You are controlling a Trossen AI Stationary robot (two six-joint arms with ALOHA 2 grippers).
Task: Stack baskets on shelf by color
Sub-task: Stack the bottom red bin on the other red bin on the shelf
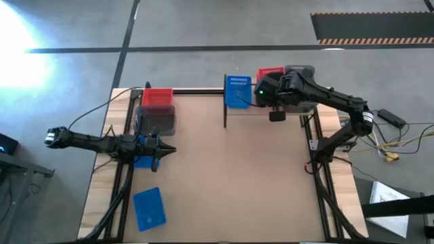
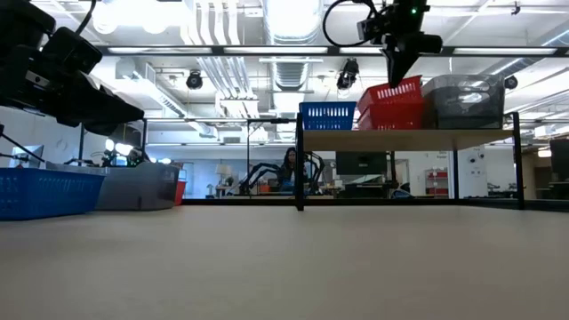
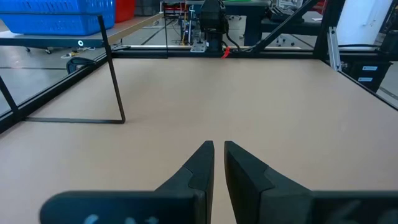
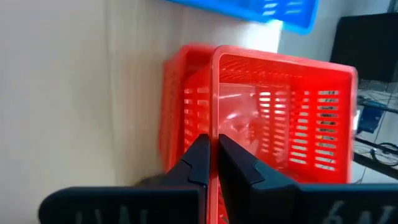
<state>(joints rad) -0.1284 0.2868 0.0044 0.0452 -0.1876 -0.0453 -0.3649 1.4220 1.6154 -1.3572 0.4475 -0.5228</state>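
Brown tabletop [image 1: 237, 176] mostly bare. Right gripper [image 4: 214, 155] above shelf [image 2: 409, 140], fingers pinched on rim of red basket [image 4: 273, 124], between blue basket [image 2: 327, 116] and grey basket [image 2: 467, 100]. Advice: lower squarely, release only once seated. Left gripper [image 3: 217, 165] idle, fingers nearly together, holding nothing.

Lab: ceiling ducts [image 2: 222, 62], monitors [image 2: 360, 163]

Strong glare on floor, upper left, high view; ceiling lights [image 2: 293, 18] overexposed
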